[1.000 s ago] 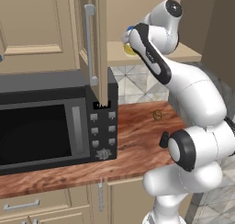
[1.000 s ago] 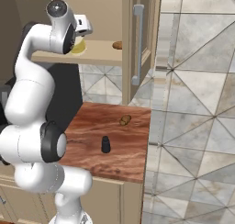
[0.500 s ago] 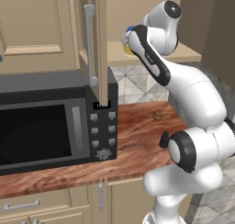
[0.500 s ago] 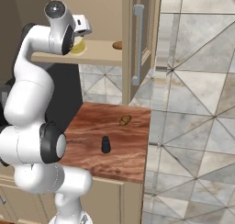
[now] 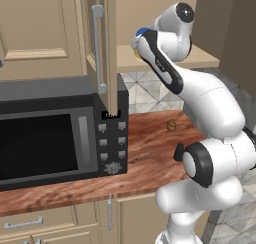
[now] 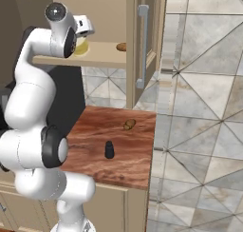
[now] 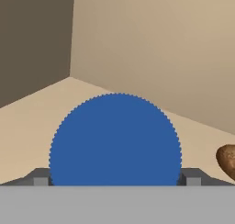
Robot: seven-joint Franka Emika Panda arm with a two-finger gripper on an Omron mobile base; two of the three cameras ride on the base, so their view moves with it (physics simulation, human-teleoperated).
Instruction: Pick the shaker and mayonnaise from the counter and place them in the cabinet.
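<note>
arm: reaching up from the lower right of the left base view, elbow bent, hand tucked inside the cabinet (image 5: 165, 63) at the upper middle of the frame

fingers (image 7: 117, 177): spread wide, one tip on each side of the mayonnaise (image 7: 115, 140) lid at the bottom of the hand view (can't tell if they're actually touching the jar)

mayonnaise: sitting on the cabinet shelf, blue lid and yellow label peeking out beside the wrist in the left base view (image 5: 139, 36), pale yellow bit by the hand at the upper left of the right base view (image 6: 81, 47)

shaker (image 6: 109, 149): upright on the desk (image 6: 128, 159), lower middle of the right base view, well apart from the hand

brown lumps: one on the desk (image 6: 129, 124) above the shaker, another on the shelf (image 6: 121, 46)

vs. earlier: hand sits a touch lower over the jar, nothing else has budged
</note>
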